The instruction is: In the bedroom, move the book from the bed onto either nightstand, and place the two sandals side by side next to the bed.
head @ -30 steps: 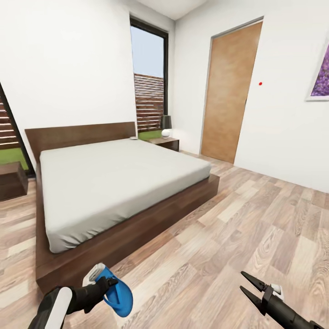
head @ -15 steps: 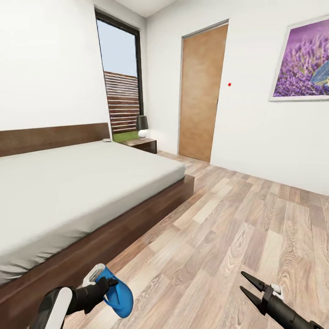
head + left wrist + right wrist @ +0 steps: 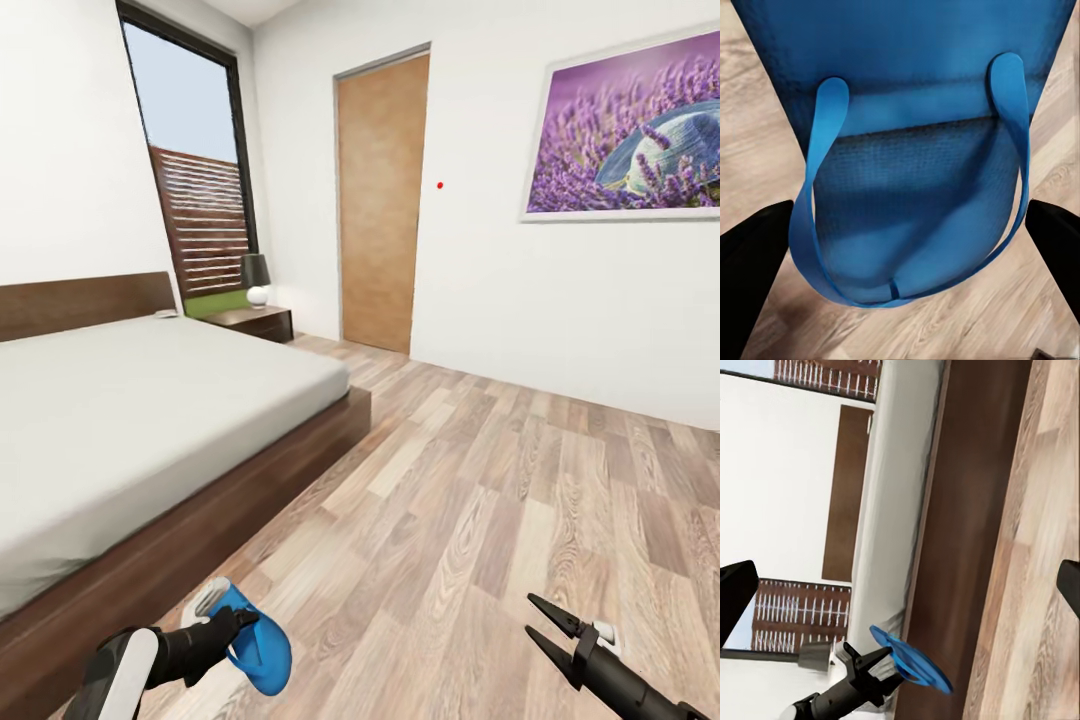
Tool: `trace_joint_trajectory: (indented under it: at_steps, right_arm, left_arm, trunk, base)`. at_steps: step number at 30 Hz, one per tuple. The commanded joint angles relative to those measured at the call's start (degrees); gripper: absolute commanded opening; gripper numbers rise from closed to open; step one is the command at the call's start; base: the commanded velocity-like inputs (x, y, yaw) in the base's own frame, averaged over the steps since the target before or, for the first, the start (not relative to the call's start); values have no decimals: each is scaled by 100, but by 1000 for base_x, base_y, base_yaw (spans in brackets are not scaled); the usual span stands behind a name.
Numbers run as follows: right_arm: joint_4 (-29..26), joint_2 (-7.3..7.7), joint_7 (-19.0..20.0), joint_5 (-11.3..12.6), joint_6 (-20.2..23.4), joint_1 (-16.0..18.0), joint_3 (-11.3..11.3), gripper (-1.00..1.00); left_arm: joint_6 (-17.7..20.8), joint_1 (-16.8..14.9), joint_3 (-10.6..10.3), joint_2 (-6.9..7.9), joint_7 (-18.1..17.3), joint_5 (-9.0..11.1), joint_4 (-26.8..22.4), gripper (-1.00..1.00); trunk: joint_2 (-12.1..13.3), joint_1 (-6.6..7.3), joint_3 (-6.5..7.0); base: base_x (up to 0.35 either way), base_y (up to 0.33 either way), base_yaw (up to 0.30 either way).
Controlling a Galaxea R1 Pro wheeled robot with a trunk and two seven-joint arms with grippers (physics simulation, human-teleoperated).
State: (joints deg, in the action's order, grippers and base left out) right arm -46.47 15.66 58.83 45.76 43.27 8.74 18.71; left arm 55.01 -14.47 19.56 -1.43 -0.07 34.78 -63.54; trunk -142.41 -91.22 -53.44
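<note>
Head view: the left hand (image 3: 235,628) grips a blue sandal (image 3: 255,648) at 7 o'clock, beside the bed (image 3: 150,400); the right hand (image 3: 545,625) at 5 o'clock is spread wide (holding nothing). The nightstand (image 3: 250,322) stands at 11 o'clock.
Left wrist view: the sandal (image 3: 907,150) sits between dark fingers (image 3: 750,262).
Right wrist view: the left hand (image 3: 874,664) carries the sandal (image 3: 911,664) against the bed (image 3: 960,510).

We hold both arms low and forward. Our left arm, dark with a white forearm segment, reaches inward, and its pincer (image 3: 232,632) is closed on a blue sandal (image 3: 255,648), carrying it off the floor. Our right arm comes up from the lower corner, its pincer (image 3: 540,622) empty, the two black fingers (image 3: 556,614) spread apart and pointing up and inward.
</note>
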Motion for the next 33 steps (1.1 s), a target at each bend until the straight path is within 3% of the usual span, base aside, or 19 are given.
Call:
trace_joint_trajectory:
  at_steps: [1,18,33]
  right_arm:
    - [7,-1,6,21,32,5,1,100]
    - [7,0,6,21,32,4,9,100]
    - [7,-1,6,21,32,5,17,100]
  left_arm:
    - [36,-3,22,-6,-1,20,-9,-100]
    - [36,-3,22,-6,2,20,-9,-100]
    - [36,-3,22,-6,7,20,-1,-100]
  trunk:
    - [-2,-1,-6]
    - [-2,-1,-6]
    - [-2,-1,-6]
  base:
    - [222,-263,-264]
    - [277,-177,-264]
    - [336,-19,-263]
